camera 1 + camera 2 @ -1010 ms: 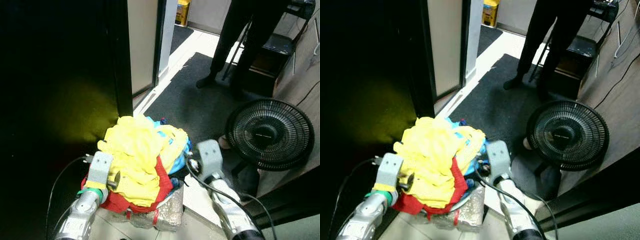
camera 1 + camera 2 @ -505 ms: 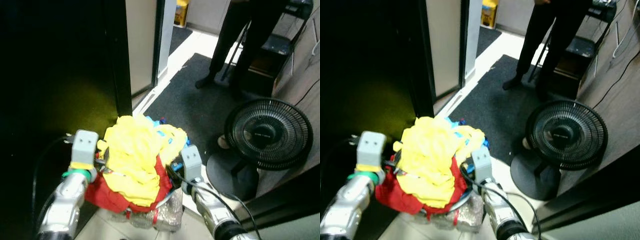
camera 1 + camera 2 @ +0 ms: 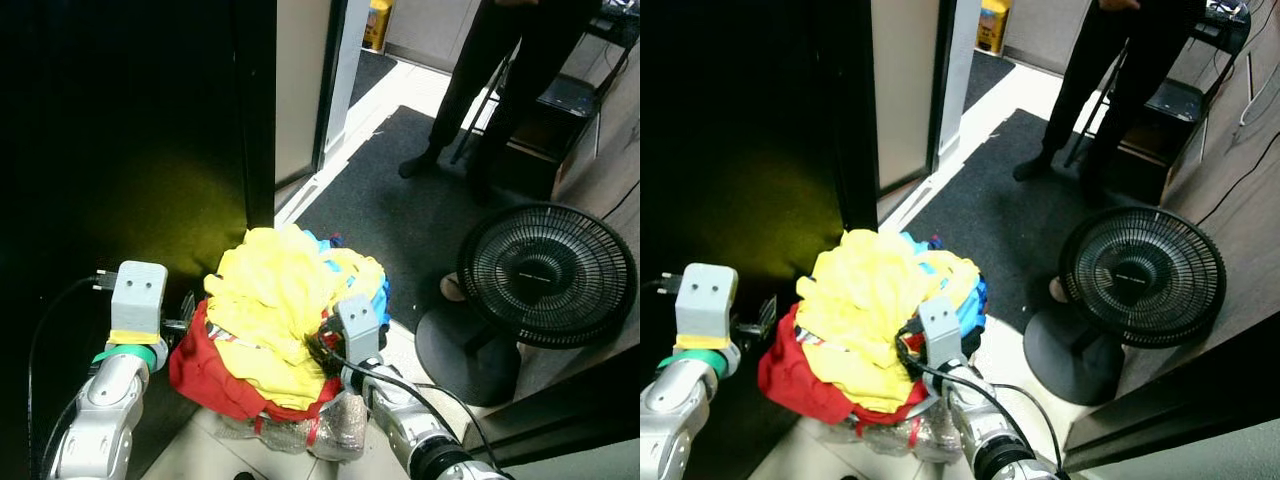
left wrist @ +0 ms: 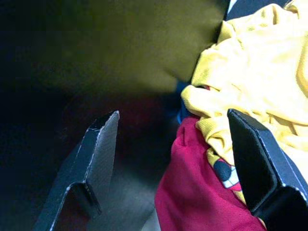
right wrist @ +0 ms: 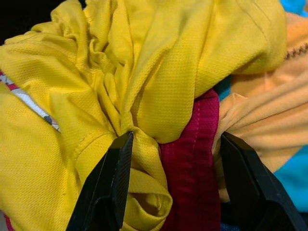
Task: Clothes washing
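Yellow shirt (image 3: 270, 300) tops the clothes pile (image 3: 275, 340) near the robot, over a red garment (image 3: 205, 365). Right pincer (image 5: 173, 190), released, presses into the pile; left pincer (image 4: 168, 159), released, waits just left. I judge the gathering step; next, clench both.

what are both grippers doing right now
left gripper: open, beside the clothes pile, holding nothing
right gripper: open, fingers pushed into the clothes pile
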You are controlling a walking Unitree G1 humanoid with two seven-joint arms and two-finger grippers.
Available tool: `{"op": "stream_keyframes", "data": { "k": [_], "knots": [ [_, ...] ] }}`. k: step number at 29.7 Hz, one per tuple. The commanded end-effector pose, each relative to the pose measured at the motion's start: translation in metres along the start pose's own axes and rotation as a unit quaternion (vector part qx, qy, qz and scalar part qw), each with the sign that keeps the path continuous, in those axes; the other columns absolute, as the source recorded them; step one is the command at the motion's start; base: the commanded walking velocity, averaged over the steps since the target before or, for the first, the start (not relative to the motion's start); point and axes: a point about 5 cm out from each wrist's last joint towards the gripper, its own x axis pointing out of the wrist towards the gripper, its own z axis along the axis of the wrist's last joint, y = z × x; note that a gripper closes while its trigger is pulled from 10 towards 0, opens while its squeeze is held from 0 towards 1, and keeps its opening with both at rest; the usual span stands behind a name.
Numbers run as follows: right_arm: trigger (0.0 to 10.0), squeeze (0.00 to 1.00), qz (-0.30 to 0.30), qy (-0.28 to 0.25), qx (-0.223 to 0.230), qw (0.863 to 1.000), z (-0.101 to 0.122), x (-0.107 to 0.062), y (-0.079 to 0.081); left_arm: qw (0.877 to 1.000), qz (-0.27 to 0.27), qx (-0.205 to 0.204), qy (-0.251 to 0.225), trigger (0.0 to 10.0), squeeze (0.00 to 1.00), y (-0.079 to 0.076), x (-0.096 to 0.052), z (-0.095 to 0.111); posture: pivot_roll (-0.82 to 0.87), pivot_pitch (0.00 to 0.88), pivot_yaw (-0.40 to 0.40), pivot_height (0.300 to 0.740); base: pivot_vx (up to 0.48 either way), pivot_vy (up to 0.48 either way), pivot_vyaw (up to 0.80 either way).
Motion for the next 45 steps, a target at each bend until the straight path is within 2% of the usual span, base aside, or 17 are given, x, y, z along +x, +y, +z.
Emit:
{"op": "stream_keyframes", "data": {
  "k": [1,6,9,13,16,19,22,23,24,26,30,32,33,34,35,42,45],
  "knots": [
    [10.0,0.0,0.005,-0.006,-0.015,1.0,0.001,0.002,0.006,1.0,0.007,-0.001,0.022,10.0,0.0,0.002,-0.005,-0.009,0.14,0.355,-0.044,0.74,0.0,0.0,0.0],
    [10.0,0.0,-0.027,-0.057,-0.037,0.997,0.029,0.011,0.005,1.0,0.01,-0.006,0.022,10.0,0.0,0.002,-0.007,-0.007,0.14,0.355,-0.047,0.74,0.0,0.0,0.0],
    [10.0,0.0,-0.023,-0.069,-0.014,0.997,0.041,0.017,0.008,1.0,0.008,-0.008,0.024,10.0,0.0,0.0,-0.008,-0.005,0.14,0.358,-0.046,0.74,0.0,0.0,0.0],
    [10.0,0.0,-0.01,-0.065,-0.003,0.998,0.043,0.019,0.013,1.0,0.006,-0.008,0.025,10.0,0.0,-0.002,-0.009,-0.004,0.14,0.36,-0.046,0.74,0.0,0.0,0.0],
    [10.0,0.0,0.0,-0.027,0.015,1.0,0.032,0.02,0.021,1.0,0.005,-0.007,0.027,10.0,0.0,-0.002,-0.01,-0.003,0.16,0.377,-0.04,0.74,0.0,0.0,0.0],
    [10.0,0.0,0.0,-0.027,0.015,1.0,0.032,0.02,0.021,1.0,0.005,-0.007,0.027,10.0,0.0,-0.002,-0.01,-0.003,0.16,0.377,-0.04,0.74,0.0,0.0,0.0],
    [10.0,0.0,0.007,0.026,0.024,0.999,0.015,0.019,0.026,0.999,0.007,-0.003,0.031,10.0,0.0,0.001,-0.014,-0.002,0.17,0.393,-0.037,0.74,0.0,0.0,0.0],
    [10.0,0.0,0.007,0.026,0.024,0.999,0.015,0.019,0.026,0.999,0.007,-0.003,0.031,10.0,0.0,0.001,-0.014,-0.002,0.17,0.393,-0.037,0.74,0.0,0.0,0.0],
    [10.0,0.0,0.001,0.061,0.015,0.998,0.004,0.016,0.026,0.999,0.009,0.0,0.037,10.0,0.0,0.003,-0.017,-0.005,0.18,0.394,-0.037,0.74,0.0,0.0,0.0],
    [10.0,0.0,0.001,0.061,0.015,0.998,0.004,0.016,0.026,0.999,0.009,0.0,0.037,10.0,0.0,0.003,-0.017,-0.005,0.18,0.394,-0.037,0.74,0.0,0.0,0.0],
    [10.0,0.0,-0.033,0.107,0.002,0.994,-0.009,0.011,0.017,0.999,0.01,0.0,0.041,10.0,0.0,0.002,-0.019,-0.005,0.18,0.397,-0.037,0.74,0.0,0.0,0.0],
    [10.0,0.0,-0.031,0.112,0.012,0.993,-0.01,0.011,0.016,0.999,0.01,0.0,0.041,10.0,0.0,0.002,-0.019,-0.005,0.18,0.397,-0.035,0.74,0.0,0.0,0.0],
    [8.7,0.0,-0.032,0.114,0.014,0.993,-0.011,0.01,0.015,0.999,0.011,0.001,0.041,10.0,0.0,0.003,-0.019,-0.004,0.19,0.397,-0.034,0.74,0.0,0.0,0.0],
    [8.7,0.0,-0.032,0.114,0.014,0.993,-0.011,0.01,0.015,0.999,0.011,0.001,0.041,10.0,0.0,0.003,-0.019,-0.004,0.19,0.397,-0.034,0.74,0.0,0.0,0.0],
    [0.0,0.0,-0.031,0.112,0.026,0.993,-0.01,0.01,0.013,0.999,0.012,0.001,0.041,10.0,0.0,0.003,-0.019,-0.004,0.19,0.395,-0.034,0.74,0.0,0.0,0.0],
    [0.0,0.0,-0.035,0.072,0.048,0.996,0.004,0.014,0.007,0.999,0.014,0.002,0.042,10.0,0.0,0.004,-0.02,-0.004,0.18,0.387,-0.034,0.74,0.0,0.0,0.0],
    [0.0,0.0,-0.031,0.038,0.031,0.998,0.011,0.015,0.007,0.999,0.013,0.0,0.042,10.0,0.0,0.002,-0.018,-0.004,0.17,0.377,-0.034,0.74,0.0,0.0,0.0]
  ]
}}
